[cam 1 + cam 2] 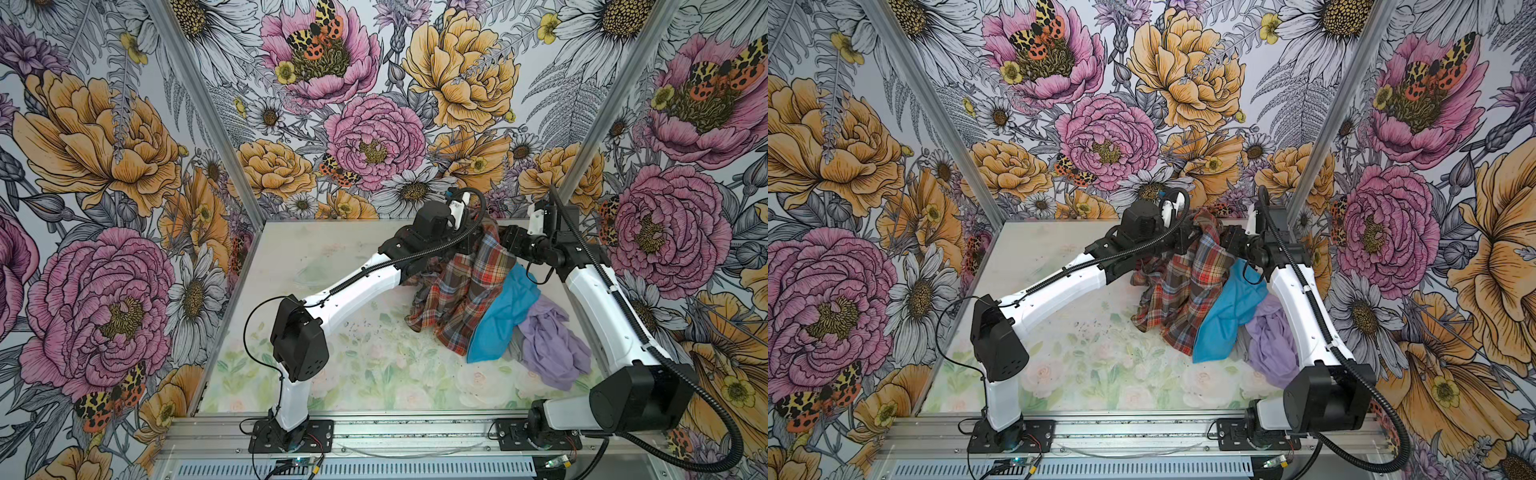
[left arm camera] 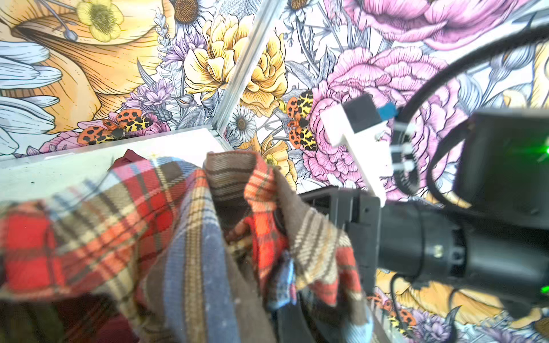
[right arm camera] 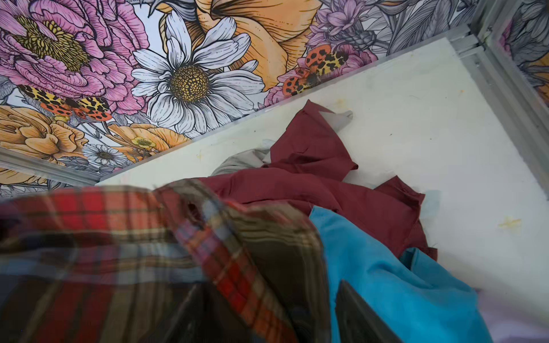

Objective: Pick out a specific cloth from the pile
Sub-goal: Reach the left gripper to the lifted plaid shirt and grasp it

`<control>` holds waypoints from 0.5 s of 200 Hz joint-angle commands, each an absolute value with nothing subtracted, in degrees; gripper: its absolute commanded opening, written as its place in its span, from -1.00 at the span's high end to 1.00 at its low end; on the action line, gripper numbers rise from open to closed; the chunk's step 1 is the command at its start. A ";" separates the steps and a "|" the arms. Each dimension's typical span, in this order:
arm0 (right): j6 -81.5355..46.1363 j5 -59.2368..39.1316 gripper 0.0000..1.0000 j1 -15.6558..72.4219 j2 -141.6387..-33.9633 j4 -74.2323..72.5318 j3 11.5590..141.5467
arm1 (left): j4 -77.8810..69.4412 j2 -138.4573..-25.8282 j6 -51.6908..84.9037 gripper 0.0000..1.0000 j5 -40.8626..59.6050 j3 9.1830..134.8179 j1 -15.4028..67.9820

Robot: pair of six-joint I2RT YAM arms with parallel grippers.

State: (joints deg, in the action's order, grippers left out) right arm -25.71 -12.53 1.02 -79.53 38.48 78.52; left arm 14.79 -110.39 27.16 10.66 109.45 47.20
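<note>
On the table, the left gripper is pressed together on the top of the plaid shirt. The shirt hangs raised from it, its lower folds resting on the table at the left edge of the pile. Just right of it, the right gripper is spread, with plaid draped across its fingers. Next come the bright blue garment and the lavender garment — the maroon garment lies behind.

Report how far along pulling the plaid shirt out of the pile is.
Done: the plaid shirt is raised at its top above the pile. In hand: the left claw is shut on it; the right claw stands open beside it. Left: its lower folds lie on the table against the blue garment, so it needs lifting clear and carrying aside.
</note>
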 commanded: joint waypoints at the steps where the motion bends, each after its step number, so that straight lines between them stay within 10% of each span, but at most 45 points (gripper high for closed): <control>1: -23.79 -12.64 -0.56 0.58 -74.95 33.59 76.44 | 19.77 -107.97 33.93 1.00 13.82 113.58 45.48; 100: -21.01 -17.59 -0.82 1.03 -60.36 16.67 61.78 | 26.52 -106.96 34.40 1.00 11.53 120.24 44.49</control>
State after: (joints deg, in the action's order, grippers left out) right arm -22.22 -14.46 1.04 -63.09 23.38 64.69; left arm 28.10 -109.40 34.17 12.08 114.56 44.38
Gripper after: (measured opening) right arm 0.903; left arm 0.082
